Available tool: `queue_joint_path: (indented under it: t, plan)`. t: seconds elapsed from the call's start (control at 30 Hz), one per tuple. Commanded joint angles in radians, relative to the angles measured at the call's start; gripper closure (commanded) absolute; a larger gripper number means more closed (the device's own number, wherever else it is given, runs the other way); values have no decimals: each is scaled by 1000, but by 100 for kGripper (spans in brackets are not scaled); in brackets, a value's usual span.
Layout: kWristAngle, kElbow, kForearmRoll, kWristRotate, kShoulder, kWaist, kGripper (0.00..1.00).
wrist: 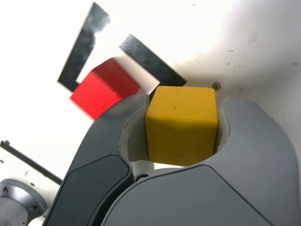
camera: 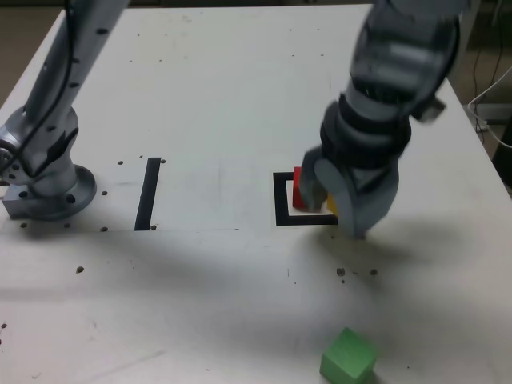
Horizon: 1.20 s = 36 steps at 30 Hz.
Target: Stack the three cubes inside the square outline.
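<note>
In the wrist view we see the small matte yellow cube [wrist: 181, 125] clamped between the two grey fingers [wrist: 113, 136] of the gripper [wrist: 181, 129], one finger pressed to each side of it. Behind it lies the small matte red cube [wrist: 104, 87], resting on the white desk [wrist: 244, 47] within the thick black square outline [wrist: 150, 61], of which only broken black segments show here.

The exterior view gives us what the wrist camera cannot: the whole layout. There the gripper [camera: 328, 200] hangs right of centre in the frame, over the right side of the square outline [camera: 282, 200]. The red cube [camera: 299, 190] stands inside that outline, partly masked by the fingers, and only a sliver of the yellow cube [camera: 330, 206] peeks out beside it; from this angle alone we could not judge the grip, nor whether yellow touches red.

The small matte green cube [camera: 350, 357] sits alone at the lower right of the exterior view, near the bottom edge, well apart from the outline; the wrist view does not show it. A straight black strip [camera: 149, 192] lies left of centre, and the arm's grey base [camera: 48, 172] stands at the left edge.
</note>
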Motion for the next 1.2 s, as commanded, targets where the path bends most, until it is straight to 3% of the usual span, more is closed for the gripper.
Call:
queue_joint_path:
  t: [0.0, 0.23, 0.5, 0.73, 1.17]
  plan:
    - [3, -2, 16, -13, -32, -2, 71]
    - [-17, 9, 72, -91, -86, 15, 71]
    - [-97, 72, 80, -244, -116, 56, 70]
    - [-135, 101, 83, -359, -143, 92, 70]
    - [-176, 99, 74, -394, -124, 188, 70]
